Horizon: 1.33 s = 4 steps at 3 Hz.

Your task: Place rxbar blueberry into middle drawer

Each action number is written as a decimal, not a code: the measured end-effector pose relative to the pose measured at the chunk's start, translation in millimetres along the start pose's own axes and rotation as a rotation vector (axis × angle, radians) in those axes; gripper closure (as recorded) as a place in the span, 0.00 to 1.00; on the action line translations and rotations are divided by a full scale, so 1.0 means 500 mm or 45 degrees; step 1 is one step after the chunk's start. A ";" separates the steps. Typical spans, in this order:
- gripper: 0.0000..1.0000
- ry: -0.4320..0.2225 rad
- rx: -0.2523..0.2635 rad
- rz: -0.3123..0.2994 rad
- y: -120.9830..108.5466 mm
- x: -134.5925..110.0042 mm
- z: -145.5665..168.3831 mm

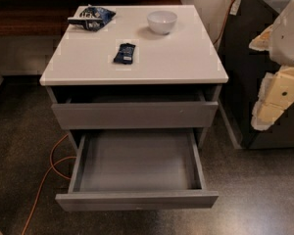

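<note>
My pincer hangs off to the right, wide open, while the rxbar blueberry lies well to its left on the table, long axis front-to-back, above the pulled-out middle drawer.

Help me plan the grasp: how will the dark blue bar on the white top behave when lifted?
The rxbar blueberry lies flat, so it probably won't roll or tip. Its small size suggests it is light; the wrapper may be slippery. The gripper is at the right, away from it.
</note>
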<state>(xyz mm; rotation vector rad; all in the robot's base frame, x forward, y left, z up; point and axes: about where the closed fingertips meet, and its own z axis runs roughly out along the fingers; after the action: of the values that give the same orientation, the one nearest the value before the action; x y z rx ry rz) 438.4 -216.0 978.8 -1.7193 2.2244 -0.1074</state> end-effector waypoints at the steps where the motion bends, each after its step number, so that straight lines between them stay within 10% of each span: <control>1: 0.00 0.000 0.000 0.000 0.000 0.000 0.000; 4: 0.00 -0.181 -0.160 0.269 -0.097 -0.071 0.080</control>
<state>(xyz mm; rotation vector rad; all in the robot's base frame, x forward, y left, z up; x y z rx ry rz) 503.3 -189.5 960.8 -1.4882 2.3319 0.2017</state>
